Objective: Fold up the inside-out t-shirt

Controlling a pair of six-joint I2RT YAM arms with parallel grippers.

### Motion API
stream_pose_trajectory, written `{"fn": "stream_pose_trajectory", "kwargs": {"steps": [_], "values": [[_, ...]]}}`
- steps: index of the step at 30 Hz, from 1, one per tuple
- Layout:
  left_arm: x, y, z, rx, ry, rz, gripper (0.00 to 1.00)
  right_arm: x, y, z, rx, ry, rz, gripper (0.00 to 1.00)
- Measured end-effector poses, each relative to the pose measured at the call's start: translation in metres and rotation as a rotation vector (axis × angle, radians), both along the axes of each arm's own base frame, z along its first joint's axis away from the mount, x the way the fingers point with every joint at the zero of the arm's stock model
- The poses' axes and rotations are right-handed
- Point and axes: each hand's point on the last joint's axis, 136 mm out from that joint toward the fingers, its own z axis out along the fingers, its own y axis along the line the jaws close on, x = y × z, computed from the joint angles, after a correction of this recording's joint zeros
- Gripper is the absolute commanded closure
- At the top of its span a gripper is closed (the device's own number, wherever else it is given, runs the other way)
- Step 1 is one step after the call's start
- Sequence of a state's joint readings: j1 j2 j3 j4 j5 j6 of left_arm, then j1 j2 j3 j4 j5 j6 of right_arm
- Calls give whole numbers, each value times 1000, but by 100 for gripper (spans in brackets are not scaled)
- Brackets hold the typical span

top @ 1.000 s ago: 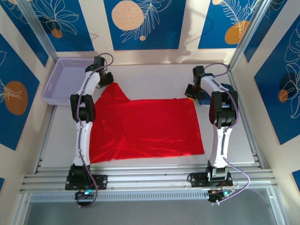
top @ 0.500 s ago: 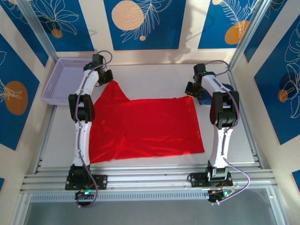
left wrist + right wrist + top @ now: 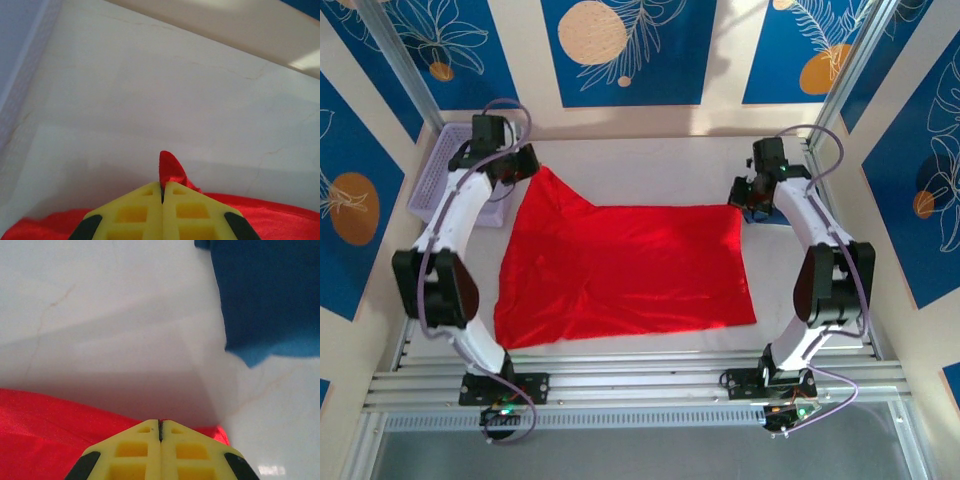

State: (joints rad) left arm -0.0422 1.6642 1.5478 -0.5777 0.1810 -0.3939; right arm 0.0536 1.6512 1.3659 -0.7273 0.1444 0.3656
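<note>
Red t-shirt (image 3: 630, 270) lies spread nearly flat across the centre of the overhead frame, its upper-left corner rising to a peak. I see the left gripper (image 3: 162, 186) pinched tight on that tip. The right gripper (image 3: 160, 423) is pressed together on the upper-right corner's edge.

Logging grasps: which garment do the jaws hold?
The red t-shirt, pinched at both far corners; the blue garment lies apart, off its far right corner.
</note>
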Motion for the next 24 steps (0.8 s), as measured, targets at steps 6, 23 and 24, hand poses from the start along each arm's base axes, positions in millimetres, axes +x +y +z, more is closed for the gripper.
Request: {"fn": "stream_pose_trajectory", "kwargs": {"steps": [6, 23, 24], "values": [[-68, 7, -20, 0, 40, 31, 100, -40, -4, -17, -11, 53, -14, 98], [-170, 11, -41, 0, 132, 33, 100, -69, -15, -48, -37, 158, -53, 98], [-174, 11, -41, 1, 135, 33, 100, -71, -15, -50, -40, 165, -54, 98]]}}
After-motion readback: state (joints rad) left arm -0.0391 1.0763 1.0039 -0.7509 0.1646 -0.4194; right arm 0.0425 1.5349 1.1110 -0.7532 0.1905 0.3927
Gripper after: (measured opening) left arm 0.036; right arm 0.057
